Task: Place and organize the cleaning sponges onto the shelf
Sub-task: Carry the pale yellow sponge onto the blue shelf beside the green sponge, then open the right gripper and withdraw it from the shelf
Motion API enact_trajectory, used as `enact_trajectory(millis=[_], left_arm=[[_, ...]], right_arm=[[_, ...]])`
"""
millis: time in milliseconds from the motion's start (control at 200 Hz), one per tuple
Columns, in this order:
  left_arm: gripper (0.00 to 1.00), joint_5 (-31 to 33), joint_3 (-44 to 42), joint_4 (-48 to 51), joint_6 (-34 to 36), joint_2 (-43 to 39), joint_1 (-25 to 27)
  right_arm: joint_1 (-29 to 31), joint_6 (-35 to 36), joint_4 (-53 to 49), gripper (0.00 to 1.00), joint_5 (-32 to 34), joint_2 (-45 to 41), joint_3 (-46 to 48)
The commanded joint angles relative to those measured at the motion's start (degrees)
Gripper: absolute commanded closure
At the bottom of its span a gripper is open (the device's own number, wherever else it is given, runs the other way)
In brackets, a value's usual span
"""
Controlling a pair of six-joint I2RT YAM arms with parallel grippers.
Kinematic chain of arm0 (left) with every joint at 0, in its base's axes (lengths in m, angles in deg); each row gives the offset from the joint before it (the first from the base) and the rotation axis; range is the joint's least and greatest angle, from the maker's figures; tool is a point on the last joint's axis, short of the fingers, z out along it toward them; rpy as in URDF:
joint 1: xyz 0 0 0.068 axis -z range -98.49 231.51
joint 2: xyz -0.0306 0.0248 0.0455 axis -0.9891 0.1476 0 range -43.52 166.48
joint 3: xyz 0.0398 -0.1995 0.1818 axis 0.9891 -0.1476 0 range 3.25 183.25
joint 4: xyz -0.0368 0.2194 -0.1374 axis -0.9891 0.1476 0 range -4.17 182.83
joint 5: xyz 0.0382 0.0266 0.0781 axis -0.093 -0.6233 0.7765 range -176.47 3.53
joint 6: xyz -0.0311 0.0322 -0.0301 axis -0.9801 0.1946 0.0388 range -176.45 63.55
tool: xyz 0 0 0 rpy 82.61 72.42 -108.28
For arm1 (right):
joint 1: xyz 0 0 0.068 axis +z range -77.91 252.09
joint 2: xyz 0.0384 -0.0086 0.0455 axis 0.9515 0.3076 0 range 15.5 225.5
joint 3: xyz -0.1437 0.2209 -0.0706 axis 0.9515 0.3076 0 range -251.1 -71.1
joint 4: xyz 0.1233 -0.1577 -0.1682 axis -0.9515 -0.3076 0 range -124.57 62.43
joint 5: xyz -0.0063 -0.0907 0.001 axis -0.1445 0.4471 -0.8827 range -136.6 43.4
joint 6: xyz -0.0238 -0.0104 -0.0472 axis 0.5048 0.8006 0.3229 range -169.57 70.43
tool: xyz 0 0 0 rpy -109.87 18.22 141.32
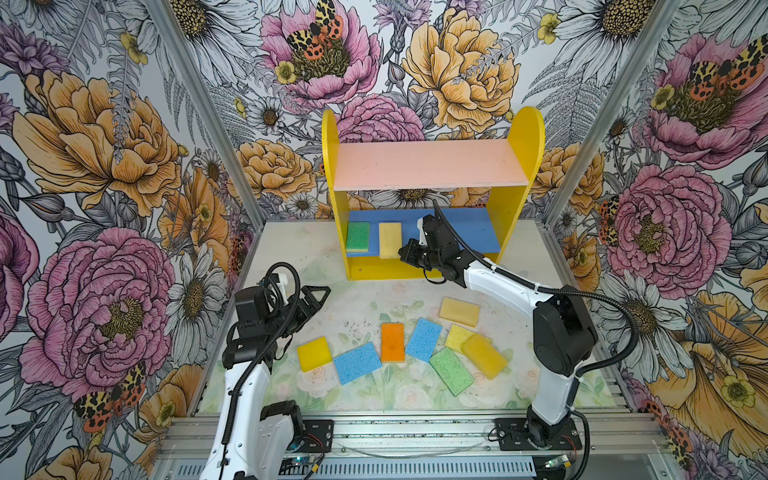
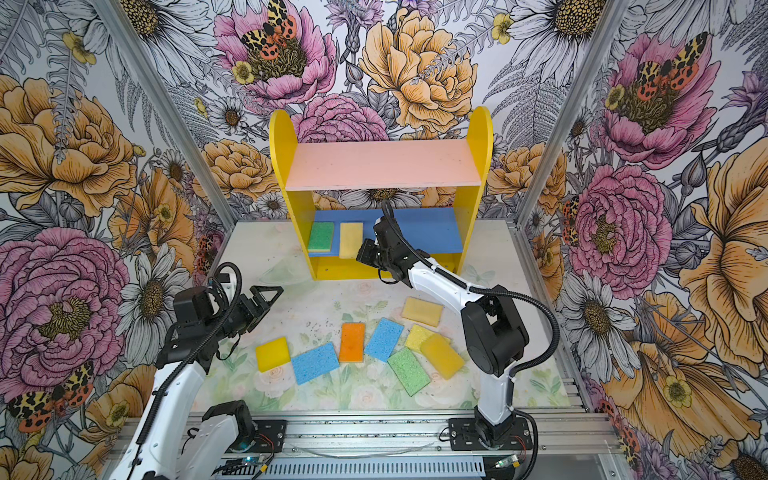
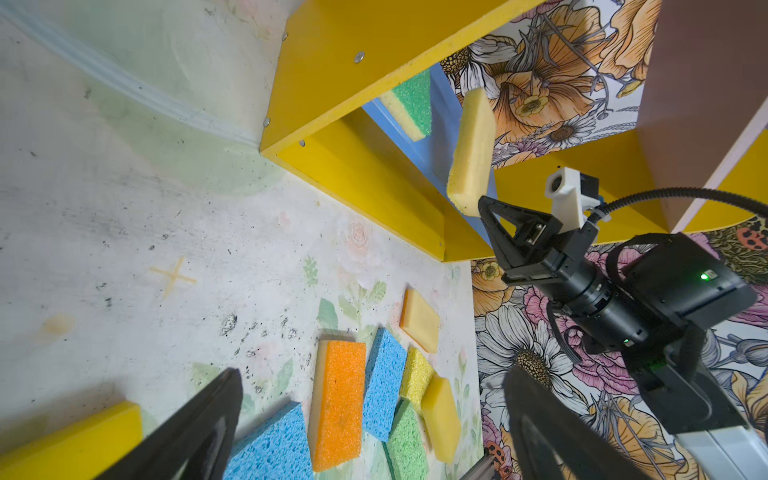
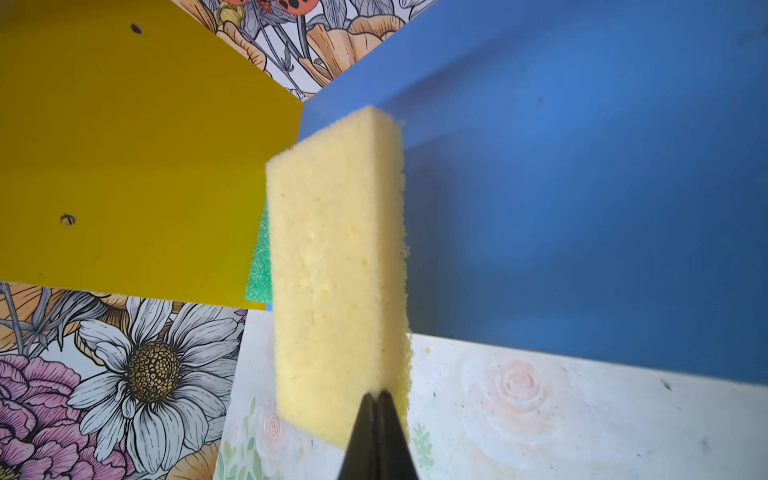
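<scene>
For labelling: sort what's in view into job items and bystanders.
Job:
shelf
green sponge on it
tan sponge in the right gripper
eight loose sponges

Bystanders:
wallpaper
mat
rail

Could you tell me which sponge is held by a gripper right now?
The pale yellow sponge, pinched at its edge by the right gripper at the shelf's blue board; all others lie free.
</scene>
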Motion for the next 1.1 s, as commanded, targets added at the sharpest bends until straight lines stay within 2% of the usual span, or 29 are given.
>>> enact_trajectory(millis=[0, 245, 610, 855, 1096], left_arm=[[0.01, 0.7, 0.7, 0.7, 2.2, 0.5, 0.0], [0.01, 0.7, 0.5, 0.0, 1.9, 0.8, 0.6], [0.01, 0.3, 0.3, -0.4, 1.8, 1.2, 0.7], [0.01, 0.1, 0.3, -0.4, 1.7, 1.1, 0.9], [0.01, 0.1, 0.4, -0.4, 1.8, 1.0, 0.9]], right_arm=[[-0.3, 0.8, -0.5, 1.00, 1.0, 2.7, -4.4], [-0.3, 0.1, -1.1, 1.00, 0.4, 7.5, -9.5], [-0.1, -0.3, -1.2, 1.00, -0.8, 10.2, -12.1], [0.1, -0.4, -1.1, 0.72, -1.0, 11.3, -13.6], [0.5, 0.0, -1.1, 0.60, -0.9, 10.3, -12.8]])
